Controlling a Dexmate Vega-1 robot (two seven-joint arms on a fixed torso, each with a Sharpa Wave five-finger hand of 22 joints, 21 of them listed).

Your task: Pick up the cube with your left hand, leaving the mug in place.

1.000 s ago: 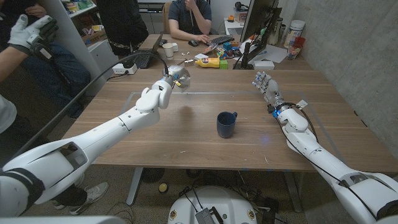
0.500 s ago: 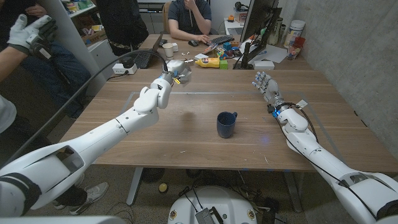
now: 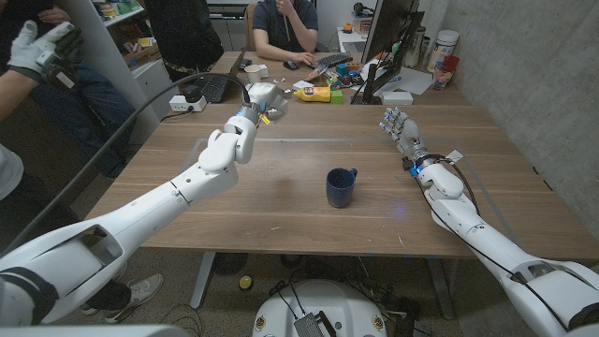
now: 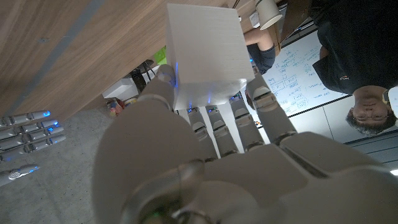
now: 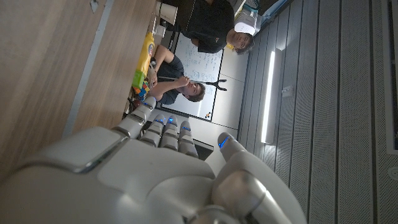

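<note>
Cube (image 4: 205,53) base hidden within left hand (image 4: 205,149) fingers.

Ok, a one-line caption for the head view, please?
Left hand holds the white cube above the table; blue mug stands untouched, right hand idle.

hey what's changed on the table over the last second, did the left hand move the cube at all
Yes. The left hand, holding the white cube in its fingers, has carried it higher. Its hold looks unchanged. The blue mug has stayed in place on the table, and the right hand has not moved.
</note>
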